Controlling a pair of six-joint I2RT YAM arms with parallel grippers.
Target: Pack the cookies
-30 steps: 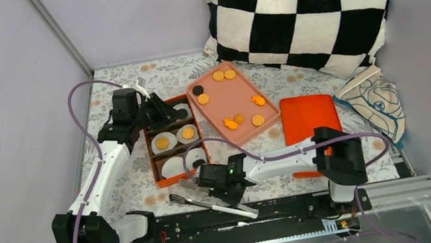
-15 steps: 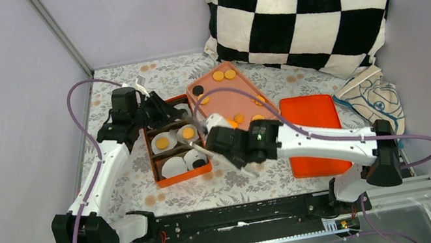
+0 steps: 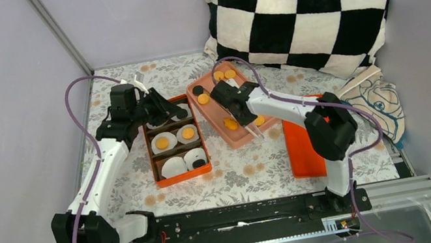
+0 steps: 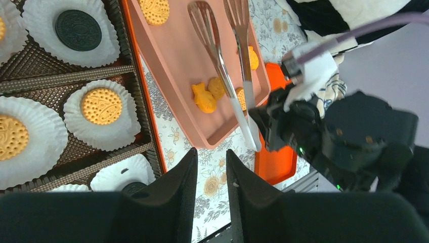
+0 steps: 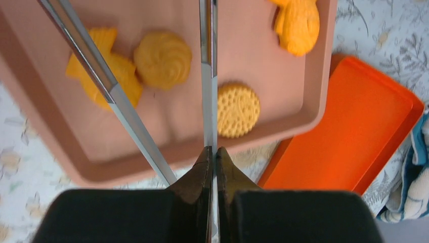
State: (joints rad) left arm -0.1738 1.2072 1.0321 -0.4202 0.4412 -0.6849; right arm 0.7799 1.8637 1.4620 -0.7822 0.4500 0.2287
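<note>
Golden cookies (image 3: 218, 76) and a black one (image 3: 197, 89) lie on the pink tray (image 3: 227, 96). In the right wrist view a round cookie (image 5: 238, 110), a swirl (image 5: 162, 59) and fish shapes (image 5: 298, 25) lie there. The orange box (image 3: 181, 177) holds paper cups with golden cookies (image 3: 163, 143) and black ones (image 4: 78, 29). My right gripper (image 3: 250, 122) is shut on the handle end of metal tongs (image 5: 207, 76), whose heads reach over the tray (image 4: 222, 71). My left gripper (image 3: 174, 110) hovers over the box's far end, jaws slightly apart (image 4: 211, 157) and empty.
An orange lid (image 3: 305, 139) lies right of the pink tray, under my right arm. A black-and-white checkered pillow (image 3: 297, 15) sits at the back right and a folded cloth (image 3: 378, 101) at the right. The floral tablecloth (image 3: 235, 174) covers the table.
My right arm has swung from the table's front edge up over the pink tray, carrying the tongs with it. My left arm has barely moved.
</note>
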